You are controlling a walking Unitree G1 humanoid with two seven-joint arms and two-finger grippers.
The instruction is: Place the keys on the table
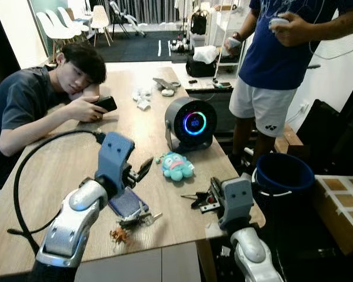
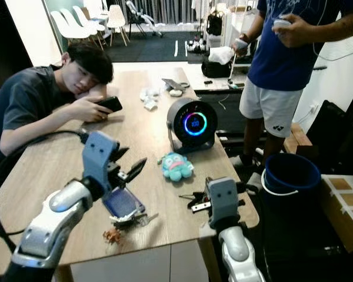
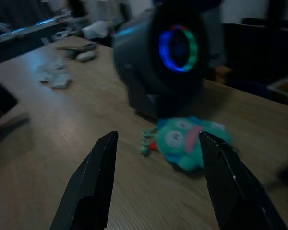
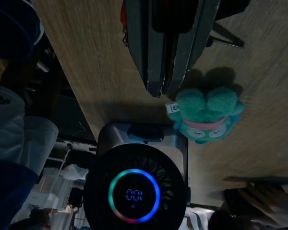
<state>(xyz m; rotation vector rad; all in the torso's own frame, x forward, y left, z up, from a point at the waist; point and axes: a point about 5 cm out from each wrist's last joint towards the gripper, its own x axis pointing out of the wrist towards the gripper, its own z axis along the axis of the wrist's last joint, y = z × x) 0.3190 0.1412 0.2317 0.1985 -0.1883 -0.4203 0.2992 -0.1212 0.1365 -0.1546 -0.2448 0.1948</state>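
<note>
Keys lie on table near right edge, at tip of right tool, fingers pressed together. Left tool hovers fingers apart, facing teal plush toy, well left of keys.

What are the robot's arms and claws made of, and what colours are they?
Both arms are shiny silver shells ending in blue-grey boxy wrist blocks. The left claw and right claw each have two long black fingers. A thick black cable loops from the left wrist.

Your head pair looks down across the table. Both wrist cameras sit low, close, facing the fan and plush toy, shared with head views.
</note>
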